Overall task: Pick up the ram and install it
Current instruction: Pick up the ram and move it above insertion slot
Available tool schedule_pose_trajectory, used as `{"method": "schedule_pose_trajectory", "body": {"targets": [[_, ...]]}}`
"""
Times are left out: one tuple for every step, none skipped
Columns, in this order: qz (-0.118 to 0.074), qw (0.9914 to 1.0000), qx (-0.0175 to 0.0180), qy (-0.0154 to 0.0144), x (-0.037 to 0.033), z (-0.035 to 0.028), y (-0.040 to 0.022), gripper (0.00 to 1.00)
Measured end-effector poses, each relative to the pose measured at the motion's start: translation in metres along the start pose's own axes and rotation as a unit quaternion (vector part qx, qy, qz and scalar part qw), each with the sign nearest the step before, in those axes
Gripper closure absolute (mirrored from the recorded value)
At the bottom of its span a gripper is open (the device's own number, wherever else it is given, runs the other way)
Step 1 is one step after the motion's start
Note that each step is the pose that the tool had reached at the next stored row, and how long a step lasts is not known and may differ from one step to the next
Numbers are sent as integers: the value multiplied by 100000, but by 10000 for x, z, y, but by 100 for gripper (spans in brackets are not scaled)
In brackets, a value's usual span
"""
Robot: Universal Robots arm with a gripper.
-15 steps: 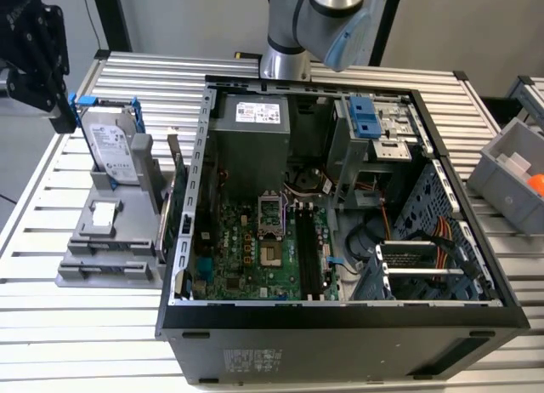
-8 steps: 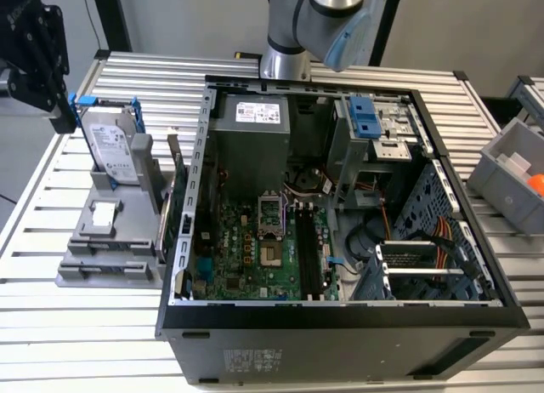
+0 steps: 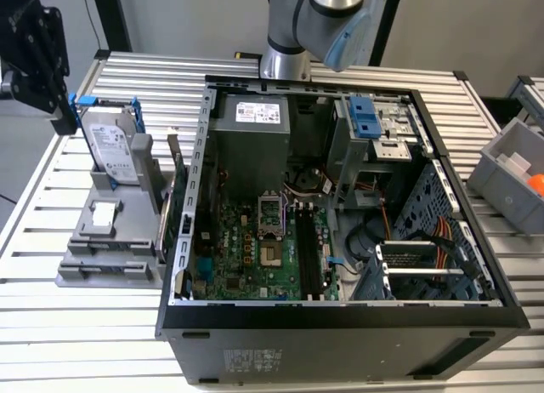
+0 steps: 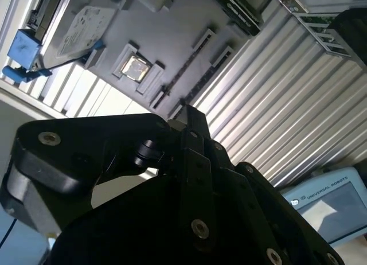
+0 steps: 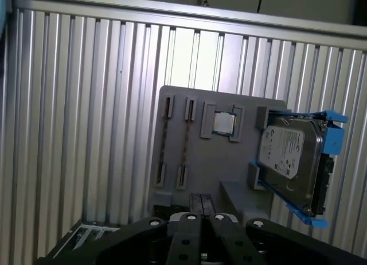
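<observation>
Two fingers [image 5: 195, 202] look pressed together, with nothing between them. In the exterior view they hang high over the left side of the grey holder [image 3: 93, 240], near the ends of its two long slots. The ram [image 3: 165, 227], as I judge it, is a thin stick standing on its long edge in one of the long slots at the holder's near end. From the fingers it lies toward the exterior view's right and nearer the camera, well below. Its long axis runs across toward the case wall, from left to right.
</observation>
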State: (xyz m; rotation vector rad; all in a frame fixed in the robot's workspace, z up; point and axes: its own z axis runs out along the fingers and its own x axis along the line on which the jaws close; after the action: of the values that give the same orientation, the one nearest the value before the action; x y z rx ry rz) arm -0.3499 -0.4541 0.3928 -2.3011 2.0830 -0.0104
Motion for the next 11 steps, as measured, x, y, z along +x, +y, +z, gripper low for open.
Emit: {"method": "schedule_pose_trajectory", "body": {"targets": [[-291,100000,12,-6,3,1,0,100],[-583,99998,23,-17,6,2,0,100],[-839,99996,29,-32,9,3,1,100],[-863,99996,35,-75,14,3,1,100],[-796,99997,41,-83,16,5,2,100],[-446,99999,45,-75,16,7,2,100],[210,100000,56,-51,16,9,2,100],[941,99996,75,-29,17,13,2,100],[1796,99984,97,-3,18,17,2,100],[2552,99967,106,26,18,20,1,100],[3244,99947,116,53,18,23,2,100]]}}
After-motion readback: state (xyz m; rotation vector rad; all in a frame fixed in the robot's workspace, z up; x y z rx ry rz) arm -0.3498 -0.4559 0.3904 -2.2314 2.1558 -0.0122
